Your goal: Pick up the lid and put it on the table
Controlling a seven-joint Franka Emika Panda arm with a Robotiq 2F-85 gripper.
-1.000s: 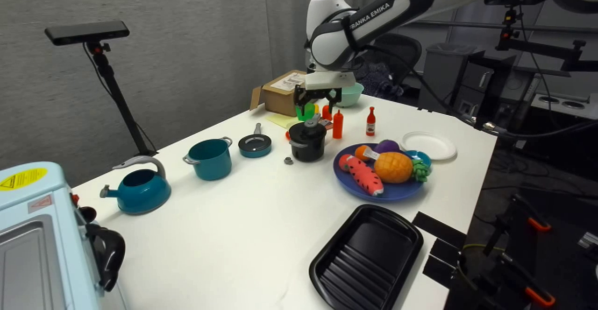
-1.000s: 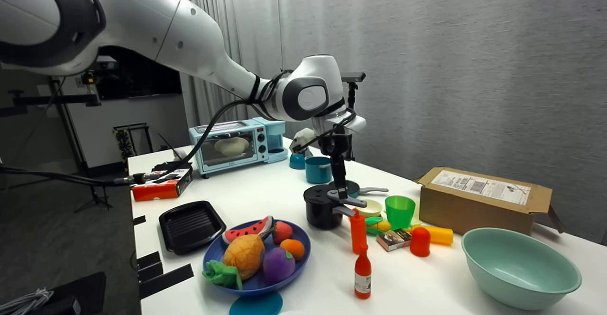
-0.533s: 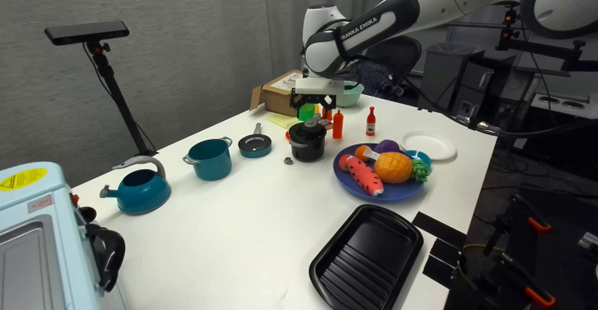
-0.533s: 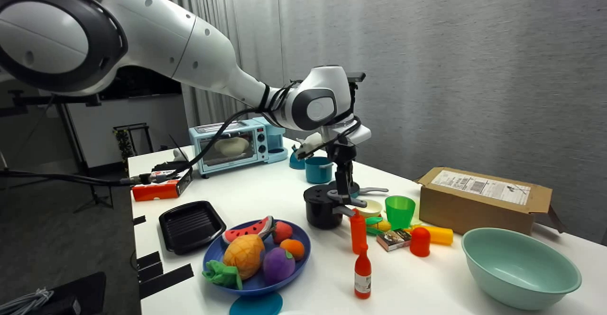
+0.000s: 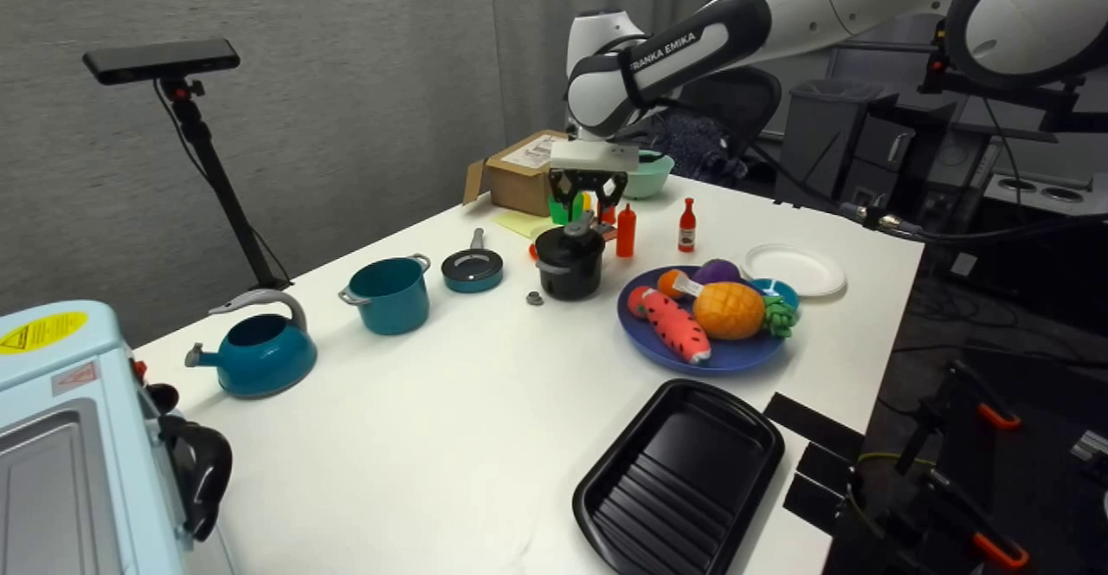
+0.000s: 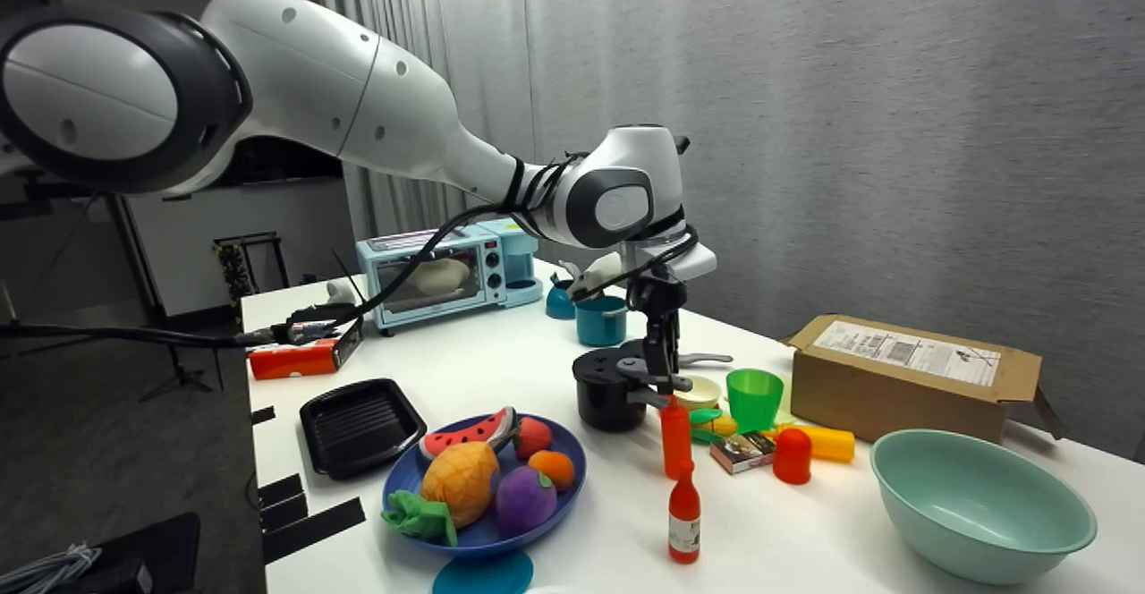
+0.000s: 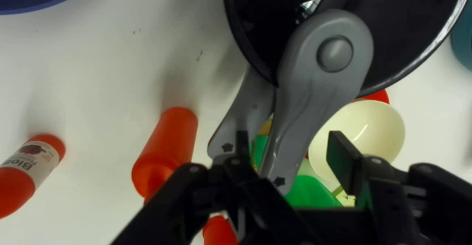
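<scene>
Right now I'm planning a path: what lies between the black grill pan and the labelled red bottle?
The blue plate of toy fruit lies between them, in both exterior views.

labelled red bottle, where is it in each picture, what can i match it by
An exterior view: labelled bottle, right of centre, slightly high.
An exterior view: labelled bottle, low, right of centre.
Wrist view: labelled bottle, cut off at left edge.
Landmark: plain red bottle, nearby in all three.

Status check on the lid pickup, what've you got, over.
End effector open, jaws either side of grey lid handle in wrist view. Lid on black pot. Possible snags: pot handle lower, to one side; red squeeze bottle nearby.
</scene>
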